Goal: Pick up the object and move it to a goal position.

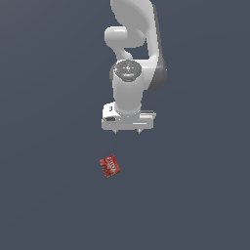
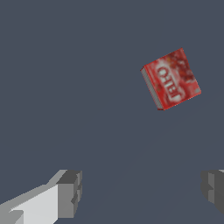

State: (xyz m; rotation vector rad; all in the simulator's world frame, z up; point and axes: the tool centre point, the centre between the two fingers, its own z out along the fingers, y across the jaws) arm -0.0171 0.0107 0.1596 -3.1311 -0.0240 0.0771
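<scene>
The small red box (image 1: 110, 166) with white printed markings on top lies flat on the dark grey floor, turned at an angle. My white gripper (image 1: 127, 131) hangs above it and a little toward the exterior view's right, pointing down, clear of the box. In the wrist view the box (image 2: 171, 79) lies well off to one side of the gripper (image 2: 142, 192), outside the gap between the fingers. The jaws stand wide apart and empty; one grey finger pad (image 2: 70, 192) shows fully, the other only at the frame's edge.
The white arm (image 1: 134, 44) rises behind the gripper toward the top of the exterior view. A plain dark grey floor (image 1: 49, 195) surrounds the box on all sides.
</scene>
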